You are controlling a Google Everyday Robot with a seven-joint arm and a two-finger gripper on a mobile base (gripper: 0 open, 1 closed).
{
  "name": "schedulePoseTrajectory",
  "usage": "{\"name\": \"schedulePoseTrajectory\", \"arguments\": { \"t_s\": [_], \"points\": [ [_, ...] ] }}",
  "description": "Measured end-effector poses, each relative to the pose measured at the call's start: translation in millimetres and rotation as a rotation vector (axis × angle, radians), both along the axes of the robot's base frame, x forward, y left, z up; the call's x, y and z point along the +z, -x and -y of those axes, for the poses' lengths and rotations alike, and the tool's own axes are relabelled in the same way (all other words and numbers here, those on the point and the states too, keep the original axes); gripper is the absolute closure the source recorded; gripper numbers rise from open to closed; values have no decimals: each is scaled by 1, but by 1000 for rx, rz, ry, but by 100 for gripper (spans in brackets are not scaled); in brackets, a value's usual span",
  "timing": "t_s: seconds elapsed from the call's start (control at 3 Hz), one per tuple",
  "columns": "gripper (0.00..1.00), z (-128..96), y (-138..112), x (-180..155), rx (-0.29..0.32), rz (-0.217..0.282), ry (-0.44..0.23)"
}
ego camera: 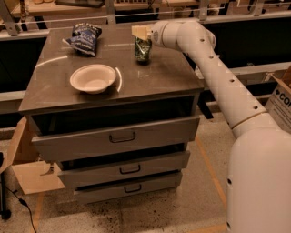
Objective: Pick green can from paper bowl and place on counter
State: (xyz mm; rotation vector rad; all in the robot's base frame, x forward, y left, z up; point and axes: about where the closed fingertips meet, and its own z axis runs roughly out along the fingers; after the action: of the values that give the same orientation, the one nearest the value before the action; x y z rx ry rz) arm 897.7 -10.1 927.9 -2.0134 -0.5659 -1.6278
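The green can [142, 49] stands upright on the counter [150, 84], at its far right part. My gripper [141, 32] is right at the can's top, reaching in from the right on the long white arm [218, 77]. The gripper's pale tip covers the can's upper rim. The paper bowl [93, 78] sits empty on the counter's left middle, well apart from the can and to its front left.
A dark blue chip bag [83, 37] lies at the counter's far left corner. Three handled drawers [122, 136] are below the top. A wooden shelf with railings [109, 11] runs behind. Cardboard boxes stand on the floor at left [22, 159] and right [279, 102].
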Motion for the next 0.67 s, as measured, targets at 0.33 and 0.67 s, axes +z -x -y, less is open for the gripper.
{"name": "schedulePoseTrajectory", "arguments": {
  "t_s": [0.33, 0.67],
  "points": [
    [5, 0, 0, 0, 0, 0, 0],
    [0, 1, 7, 0, -30, 17, 1]
  ]
}}
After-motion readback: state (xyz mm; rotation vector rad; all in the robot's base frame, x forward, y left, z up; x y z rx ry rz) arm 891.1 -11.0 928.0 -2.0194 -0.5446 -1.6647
